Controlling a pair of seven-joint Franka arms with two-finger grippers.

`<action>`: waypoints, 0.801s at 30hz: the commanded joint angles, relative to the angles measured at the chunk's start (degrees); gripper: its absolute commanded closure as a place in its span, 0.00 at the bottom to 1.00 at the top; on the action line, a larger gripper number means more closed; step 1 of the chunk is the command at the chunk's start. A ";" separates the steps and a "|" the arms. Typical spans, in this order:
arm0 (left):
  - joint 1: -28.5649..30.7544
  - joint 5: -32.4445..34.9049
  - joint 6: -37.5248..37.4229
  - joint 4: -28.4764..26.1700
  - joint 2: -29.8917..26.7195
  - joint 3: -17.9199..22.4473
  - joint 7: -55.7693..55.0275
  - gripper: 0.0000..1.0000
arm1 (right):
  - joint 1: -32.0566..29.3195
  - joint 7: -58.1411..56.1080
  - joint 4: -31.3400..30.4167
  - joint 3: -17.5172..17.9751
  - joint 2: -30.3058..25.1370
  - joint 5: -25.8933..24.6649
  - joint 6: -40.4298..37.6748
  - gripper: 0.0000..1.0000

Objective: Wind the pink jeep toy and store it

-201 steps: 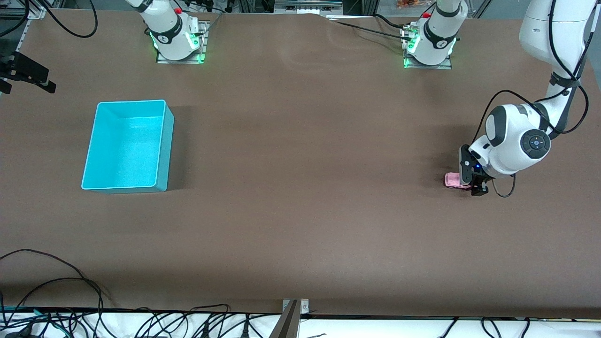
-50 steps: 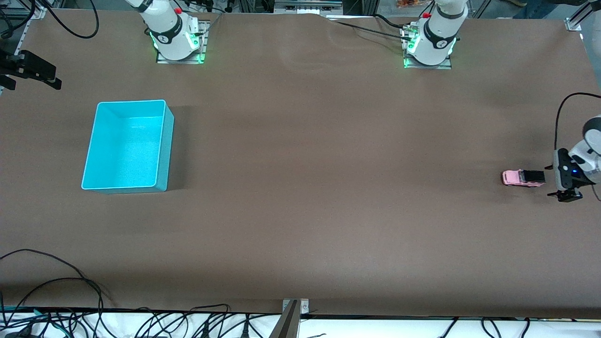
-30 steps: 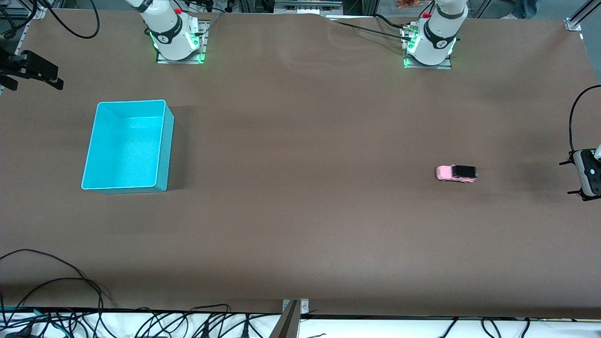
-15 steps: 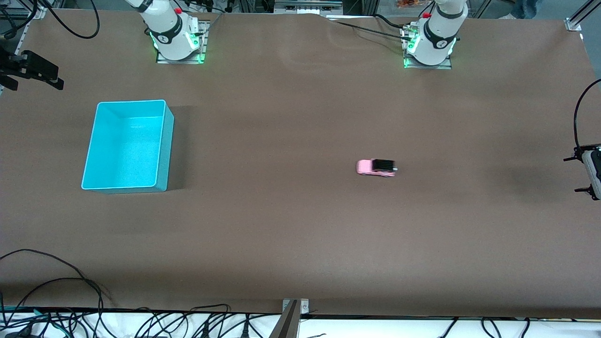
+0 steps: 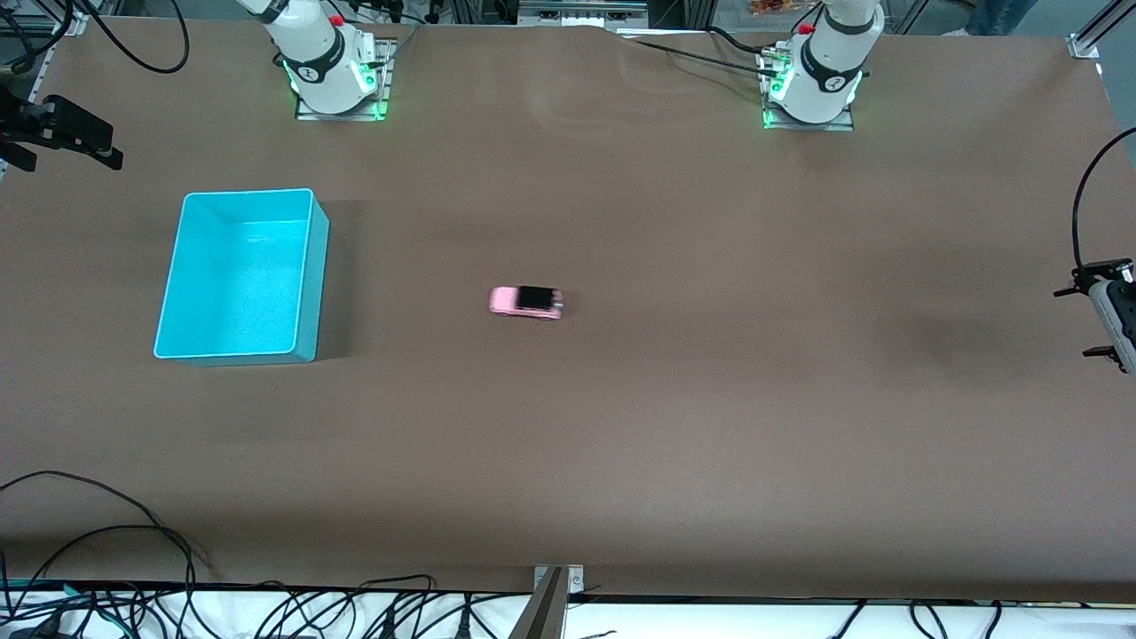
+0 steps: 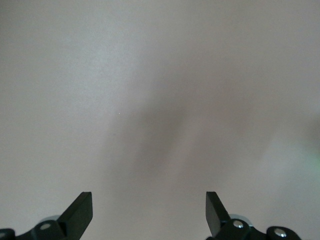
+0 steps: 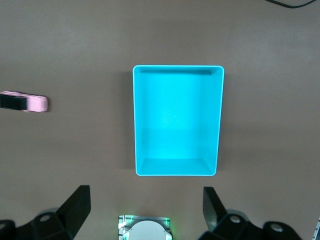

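Position of the pink jeep toy (image 5: 525,303): on the desk (image 5: 674,426), on its wheels, near the middle, well apart from both tools. It lies between the turquoise bin (image 5: 241,275) and the left tool (image 5: 1105,315), closer to the bin and not touching it. Its outline is smeared in the front view. In the right wrist view the pink jeep toy (image 7: 24,102) appears at the picture's edge, clear of the bin (image 7: 177,121).

Left tool: at the left arm's end of the desk, over bare surface. Both fingers (image 6: 80,212) stand fully apart; nothing is between them.

Right tool (image 7: 145,207): high over the right arm's end of the desk, with the bin below it. Fingers stand fully apart; nothing is held.

Bin: upright, with nothing inside.
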 commanded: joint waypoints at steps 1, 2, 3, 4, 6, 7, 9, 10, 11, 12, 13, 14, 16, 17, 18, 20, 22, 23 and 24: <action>-1.80 -1.04 -2.54 0.06 -1.68 0.29 -4.98 0.00 | 0.09 -0.66 0.70 0.12 0.15 -0.92 -0.36 0.00; -1.97 -1.04 -2.72 0.06 -2.03 0.29 -6.04 0.00 | 0.17 -0.66 0.70 0.12 0.15 -0.92 -0.45 0.00; -2.15 -1.04 -2.98 0.06 -2.21 0.29 -7.27 0.00 | 0.17 -0.75 0.70 0.12 0.15 -0.92 -0.45 0.00; -2.41 -1.04 -3.16 -0.02 -2.38 0.29 -8.41 0.00 | 0.17 -0.75 0.70 0.21 0.15 -0.92 -0.45 0.00; -3.20 -1.04 -3.68 0.06 -2.82 0.29 -10.43 0.00 | 0.17 -0.66 0.70 0.12 0.15 -0.92 -0.45 0.00; -3.73 -1.04 -4.03 0.06 -3.00 0.29 -11.14 0.00 | 0.17 -0.66 0.70 0.12 0.15 -0.92 -0.45 0.00; -4.35 -1.04 -4.56 0.06 -3.17 0.29 -12.89 0.00 | 0.17 -0.75 0.70 0.21 0.15 -0.92 -0.45 0.00; -4.52 -1.13 -4.83 0.06 -3.44 0.29 -13.95 0.00 | 0.17 -0.75 0.70 0.13 0.15 -0.92 -0.45 0.00; -4.61 -1.13 -5.18 0.15 -3.53 0.29 -15.18 0.00 | 0.17 -0.66 0.70 0.12 0.15 -0.92 -0.45 0.00; -5.05 -1.13 -5.88 0.15 -3.53 0.29 -16.67 0.00 | 0.17 -0.75 0.70 0.12 0.06 -0.92 -0.45 0.00; -5.57 -1.13 -6.75 0.59 -3.53 0.29 -17.99 0.00 | 0.17 -0.66 0.70 0.12 0.15 -0.92 -0.45 0.00; -6.19 -1.13 -7.89 1.63 -3.53 0.29 -19.31 0.00 | 0.17 -0.66 0.70 0.21 0.15 -0.92 -0.45 0.00; -7.16 -1.13 -9.74 3.66 -3.44 0.38 -21.85 0.00 | 0.17 -0.66 0.70 0.21 0.15 -0.92 -0.45 0.00; -7.77 -1.13 -10.53 4.45 -3.44 0.46 -23.26 0.00 | 0.17 -0.75 0.70 0.13 0.15 -0.92 -0.36 0.00; -8.38 -1.22 -11.32 5.07 -3.44 0.55 -24.84 0.00 | 0.17 -0.66 0.70 0.12 0.15 -0.92 -0.36 0.00; -9.44 -1.22 -12.73 6.12 -3.44 0.64 -28.53 0.00 | 0.09 -0.75 0.70 0.04 0.15 -0.92 -0.28 0.00; -10.32 -1.22 -13.79 6.65 -3.44 0.55 -32.66 0.00 | 0.00 -0.75 0.78 0.04 0.15 -0.92 -0.28 0.00; -10.59 -1.22 -14.14 6.65 -3.44 0.38 -34.51 0.00 | 0.00 -0.75 0.70 0.04 0.15 -0.92 -0.19 0.00; -11.02 -1.30 -14.58 6.74 -3.44 0.38 -36.35 0.00 | 0.00 -0.66 0.78 0.04 0.15 -0.92 -0.19 0.00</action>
